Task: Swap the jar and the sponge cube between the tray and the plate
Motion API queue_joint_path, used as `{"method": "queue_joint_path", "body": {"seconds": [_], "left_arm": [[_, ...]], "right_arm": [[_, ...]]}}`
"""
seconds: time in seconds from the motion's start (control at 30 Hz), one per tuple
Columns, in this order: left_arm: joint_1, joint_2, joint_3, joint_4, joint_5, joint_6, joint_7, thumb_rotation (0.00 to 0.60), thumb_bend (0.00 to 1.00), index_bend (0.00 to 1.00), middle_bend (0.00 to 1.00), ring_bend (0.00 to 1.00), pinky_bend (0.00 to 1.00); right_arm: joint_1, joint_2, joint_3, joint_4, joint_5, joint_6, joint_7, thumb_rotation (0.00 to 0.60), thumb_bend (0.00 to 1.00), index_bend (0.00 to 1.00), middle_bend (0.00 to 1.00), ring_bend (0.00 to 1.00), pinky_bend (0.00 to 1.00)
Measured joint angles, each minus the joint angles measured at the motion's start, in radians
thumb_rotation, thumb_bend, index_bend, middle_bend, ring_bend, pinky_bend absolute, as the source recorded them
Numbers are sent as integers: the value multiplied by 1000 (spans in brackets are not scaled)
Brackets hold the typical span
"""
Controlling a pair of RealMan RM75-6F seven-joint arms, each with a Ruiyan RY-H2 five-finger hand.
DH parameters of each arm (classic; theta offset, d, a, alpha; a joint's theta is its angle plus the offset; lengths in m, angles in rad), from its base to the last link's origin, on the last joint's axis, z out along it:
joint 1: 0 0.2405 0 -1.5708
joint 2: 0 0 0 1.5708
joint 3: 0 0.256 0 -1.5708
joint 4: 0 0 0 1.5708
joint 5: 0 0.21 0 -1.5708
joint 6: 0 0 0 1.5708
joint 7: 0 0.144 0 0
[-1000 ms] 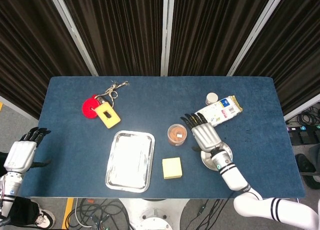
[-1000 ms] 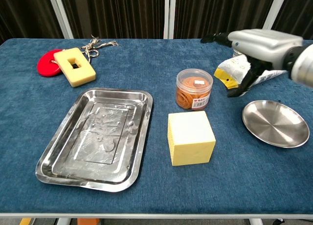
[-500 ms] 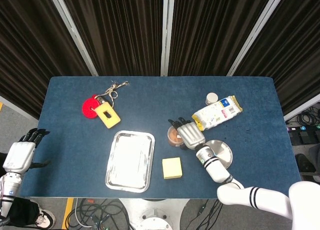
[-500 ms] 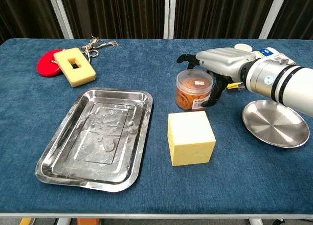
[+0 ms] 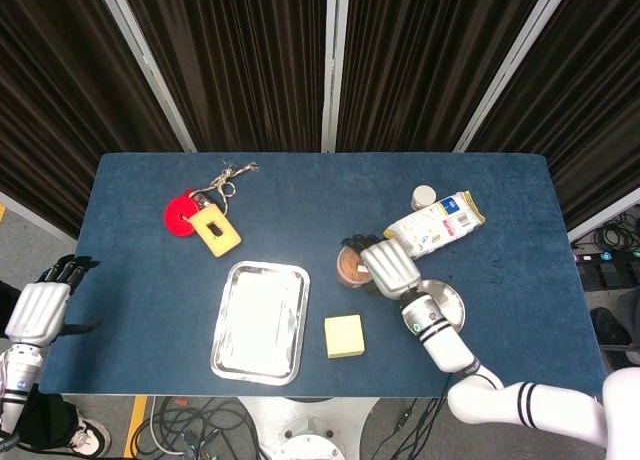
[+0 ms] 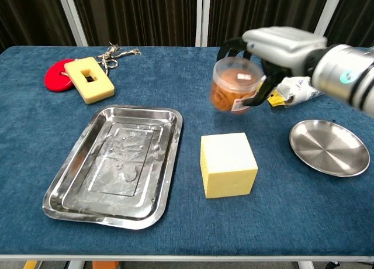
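Observation:
My right hand grips the clear jar with orange contents from its right side and holds it in the air, above the table, behind the yellow sponge cube. From the head view the jar shows just left of that hand. The cube sits on the blue cloth between the steel tray and the round steel plate. Both tray and plate hold nothing. My left hand hangs off the table's left edge with fingers apart, holding nothing.
A snack bag and a small white cup lie behind the plate. At the back left are a red disc, a yellow block with a hole and a bunch of cord.
My right hand moved left from over the plate to the jar, closed around it, and has lifted it off the table. The left hand has stayed put.

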Motion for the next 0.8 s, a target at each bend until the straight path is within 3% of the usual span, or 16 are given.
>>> {"method": "queue_joint_path", "body": {"seconds": [0.17, 0.33, 0.63, 0.8], "left_arm": [[-8, -4, -1, -2, 8, -7, 3, 600, 16, 176, 136, 78, 232], [-16, -2, 0, -13, 15, -17, 7, 600, 17, 175, 136, 78, 232], [-20, 2, 0, -25, 21, -16, 12, 600, 17, 176, 136, 78, 225], [-22, 5, 0, -26, 25, -16, 13, 600, 16, 176, 136, 78, 224]], "right_arm": [[-86, 155, -52, -141, -31, 89, -30, 600, 216, 369, 438, 336, 558], [-187, 256, -133, -205, -63, 157, -20, 600, 216, 370, 438, 336, 558], [-255, 248, -196, -152, -80, 154, 60, 600, 215, 367, 438, 336, 538], [-265, 226, -203, -112, -80, 131, 83, 600, 201, 328, 387, 304, 471]]}}
